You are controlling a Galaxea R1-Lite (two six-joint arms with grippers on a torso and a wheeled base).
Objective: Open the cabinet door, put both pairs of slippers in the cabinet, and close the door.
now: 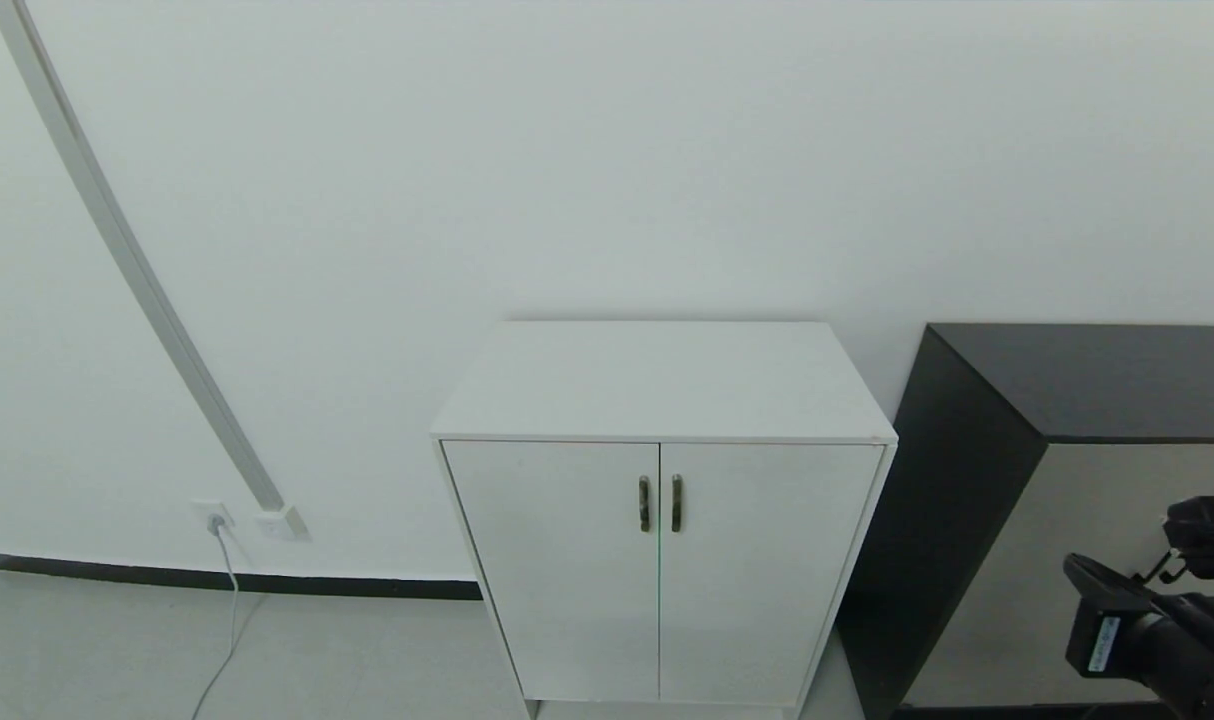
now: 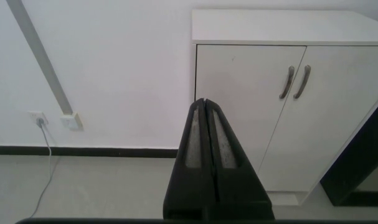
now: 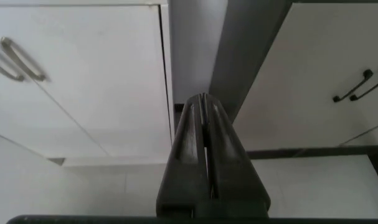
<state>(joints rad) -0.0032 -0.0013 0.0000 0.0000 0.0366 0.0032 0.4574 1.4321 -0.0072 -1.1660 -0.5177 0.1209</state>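
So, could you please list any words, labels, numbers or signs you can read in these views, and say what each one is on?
Nothing here can be read.
Small label on the right arm: pale with bluish print, too small and blurred to read.
White cabinet, black cabinet, wall socket: no print visible on any of them.
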